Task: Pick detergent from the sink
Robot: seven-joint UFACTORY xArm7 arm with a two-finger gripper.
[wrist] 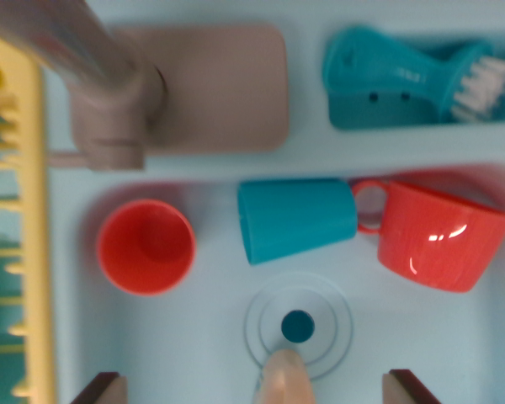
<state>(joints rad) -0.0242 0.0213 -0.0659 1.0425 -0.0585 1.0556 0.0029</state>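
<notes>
**Over the toy sink, jaws spread wide**

In the wrist view we look straight down on a pale blue plastic sink (210,353), with a yellow dish rack (21,210) along the wrist view's left and a grey-mauve faucet (109,93) on its base plate at the top. In the basin are an upright red cup (145,246), a teal cup (295,219) on its side touching a tipped red mug (438,237), and the round drain (297,326). A teal brush (421,76) with white bristles lies in the upper compartment. We cannot tell the detergent for certain; the likeliest thing is a blurred peach rounded tip (279,377) at the bottom edge, overlapping the drain's rim. The gripper (254,389) stands open, its dark fingertips (101,389) well apart on either side of that tip.
</notes>
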